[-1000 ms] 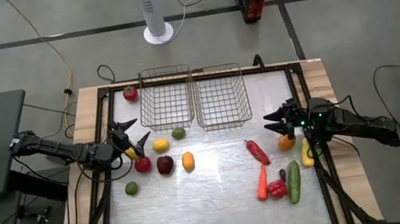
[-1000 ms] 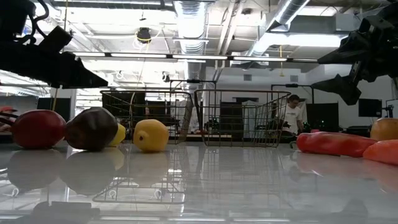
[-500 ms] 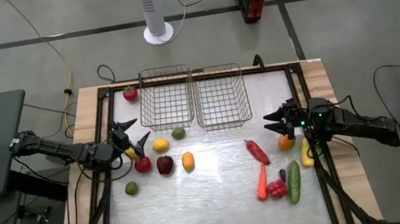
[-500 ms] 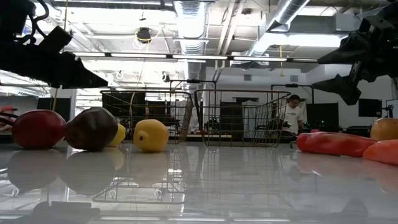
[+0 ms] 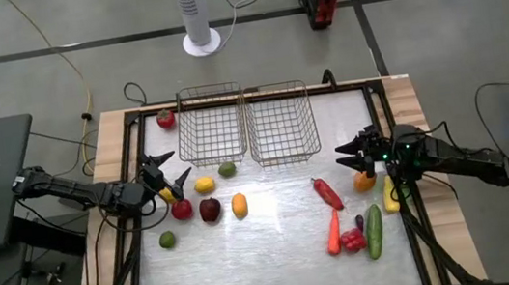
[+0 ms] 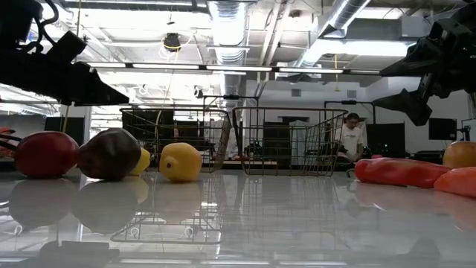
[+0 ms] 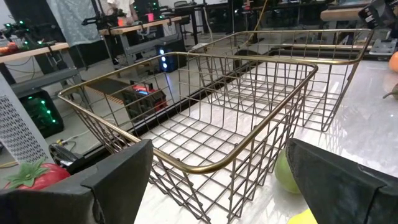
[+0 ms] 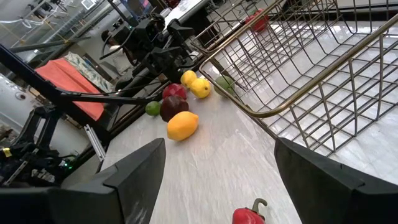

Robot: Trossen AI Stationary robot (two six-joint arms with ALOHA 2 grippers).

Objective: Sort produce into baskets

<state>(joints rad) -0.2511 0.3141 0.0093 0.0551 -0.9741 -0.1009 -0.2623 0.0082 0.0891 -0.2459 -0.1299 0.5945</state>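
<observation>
Nearest the front edge of my glossy pale tabletop (image 5: 269, 257) lie the long smooth green cucumber (image 5: 373, 230), the tapered orange carrot (image 5: 333, 233) and a knobbly red cluster (image 5: 352, 239) between them that I cannot identify. On the other side a small round green lime (image 5: 166, 239) sits alone.

Next come the bright red apple (image 5: 181, 209), the dark maroon apple (image 5: 209, 209) and the orange-yellow oval fruit (image 5: 239, 205), close together in a row. My left tool (image 5: 163, 172) hangs just above and beside the red apple, its fingers spread wide with nothing between them. In the low view its dark body shows above the red apple.

The glossy red chili (image 5: 327, 193) lies toward my right tool (image 5: 352, 157), which also stands wide open and holds nothing. That tool partly covers a round orange fruit (image 5: 364, 181); a yellow piece (image 5: 391, 196) beside it is mostly in view next to the arm.

Farther on sit a yellow lemon (image 5: 204, 184) and a second green lime (image 5: 227, 169), just in front of the left grey wire-mesh basket (image 5: 211, 126). The matching right wire-mesh basket (image 5: 282, 125) stands flush beside it; both open-grid baskets hold nothing. A red tomato-like piece (image 5: 165, 119) lies at the far corner.
</observation>
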